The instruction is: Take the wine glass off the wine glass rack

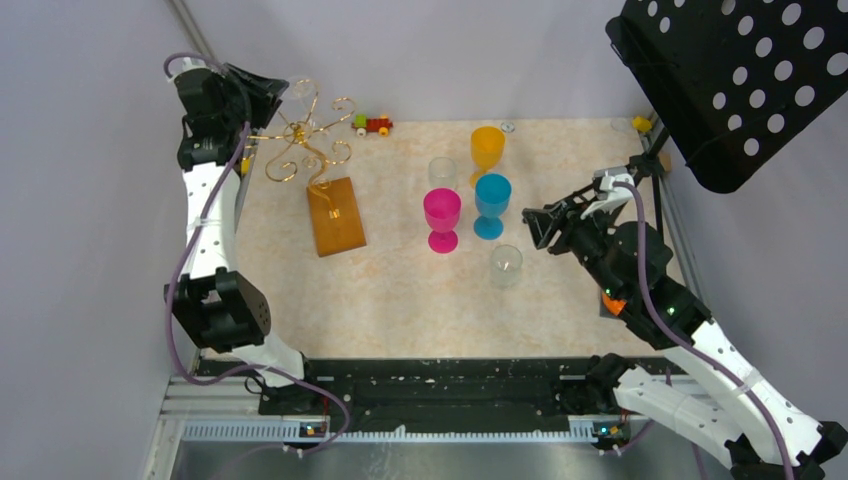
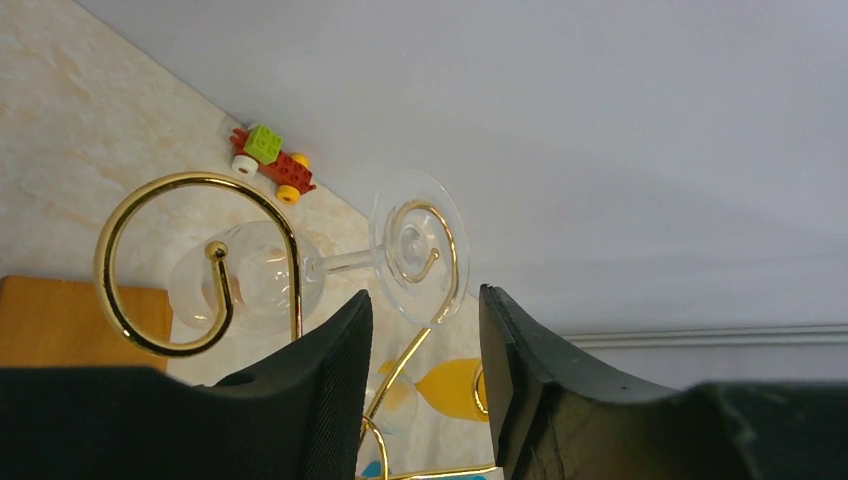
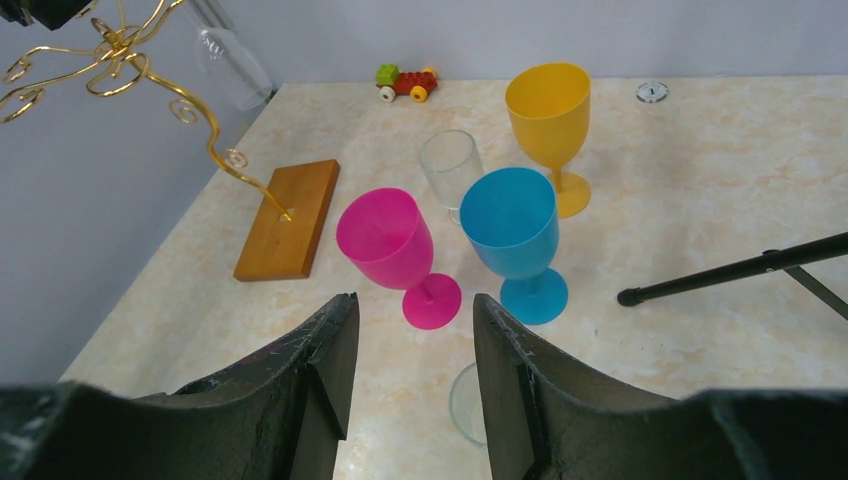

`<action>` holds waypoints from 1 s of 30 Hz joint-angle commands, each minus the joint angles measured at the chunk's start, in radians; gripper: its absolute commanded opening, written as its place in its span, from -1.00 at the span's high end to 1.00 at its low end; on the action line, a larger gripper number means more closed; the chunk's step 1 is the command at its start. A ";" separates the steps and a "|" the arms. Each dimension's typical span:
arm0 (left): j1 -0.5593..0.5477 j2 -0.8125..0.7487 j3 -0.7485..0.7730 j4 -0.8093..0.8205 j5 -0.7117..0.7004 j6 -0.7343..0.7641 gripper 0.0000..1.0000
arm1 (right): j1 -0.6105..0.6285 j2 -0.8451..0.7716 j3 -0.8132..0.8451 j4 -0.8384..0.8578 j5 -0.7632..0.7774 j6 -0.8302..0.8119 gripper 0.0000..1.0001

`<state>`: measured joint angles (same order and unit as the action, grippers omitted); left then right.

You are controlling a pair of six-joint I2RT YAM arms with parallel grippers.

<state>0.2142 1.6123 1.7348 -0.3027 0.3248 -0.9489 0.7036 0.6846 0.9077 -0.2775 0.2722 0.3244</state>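
The gold wire wine glass rack [image 1: 310,140] stands on its brown wooden base [image 1: 336,216] at the far left. A clear wine glass [image 2: 300,270] hangs upside down from a curled arm, its round foot [image 2: 418,245] towards me and its bowl further off. My left gripper [image 1: 272,95] is raised at the rack top. In the left wrist view it [image 2: 425,293] is open, its fingertips just short of the foot's rim, touching nothing. My right gripper [image 1: 535,225] is open and empty, raised over the table right of the goblets. The glass also shows in the right wrist view [image 3: 230,65].
A pink goblet [image 1: 442,215], a blue goblet [image 1: 492,200], a yellow goblet [image 1: 487,150] and two clear tumblers [image 1: 442,172] [image 1: 506,265] stand mid-table. A toy car [image 1: 373,124] sits by the back wall. A black perforated music stand [image 1: 740,80] overhangs the right side.
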 commanded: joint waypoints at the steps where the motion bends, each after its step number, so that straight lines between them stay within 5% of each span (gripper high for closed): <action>1: -0.007 0.012 -0.004 0.057 -0.013 -0.027 0.05 | -0.006 -0.002 0.002 0.019 -0.012 0.016 0.05; 19: -0.038 0.045 -0.050 0.149 -0.142 -0.194 0.06 | -0.006 -0.032 0.012 -0.002 0.013 0.010 0.05; 27: -0.038 0.067 -0.099 0.259 -0.053 -0.331 0.35 | -0.006 -0.042 0.017 -0.012 0.016 0.005 0.05; 30: -0.038 0.067 -0.112 0.283 -0.038 -0.361 0.61 | -0.006 -0.048 0.021 -0.014 0.015 0.004 0.05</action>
<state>0.1802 1.6791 1.6421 -0.1337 0.2459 -1.2354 0.7036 0.6540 0.9077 -0.2977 0.2798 0.3359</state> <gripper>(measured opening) 0.272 0.474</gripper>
